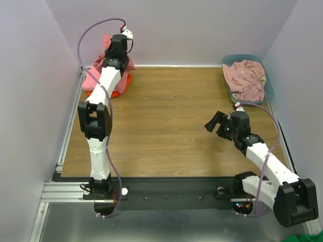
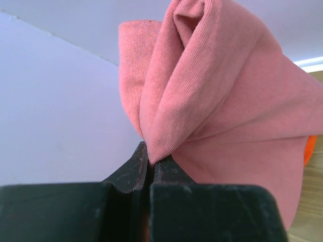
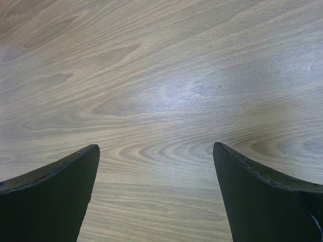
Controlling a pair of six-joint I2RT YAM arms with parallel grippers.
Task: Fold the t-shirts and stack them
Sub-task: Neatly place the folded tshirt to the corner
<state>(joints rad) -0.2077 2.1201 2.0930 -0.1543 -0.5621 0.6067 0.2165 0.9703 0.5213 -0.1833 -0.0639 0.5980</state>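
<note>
Left gripper clamped on a fold of the coral tee. The wrist view shows the pinch; the top view hides it behind the wrist. Cloth bunched, long axis running straight out ahead of the fingertips, ridges fanning away from them. Top view adds the orange tee lying below this gripper, under the arm. Right gripper spread wide over bare table, holding nothing; pale pink tee crumpled in basket, well apart, off to its right, no clear axis

T-shirts lie heaped at the table's far-left corner, another t-shirt in the far-right basket.
</note>
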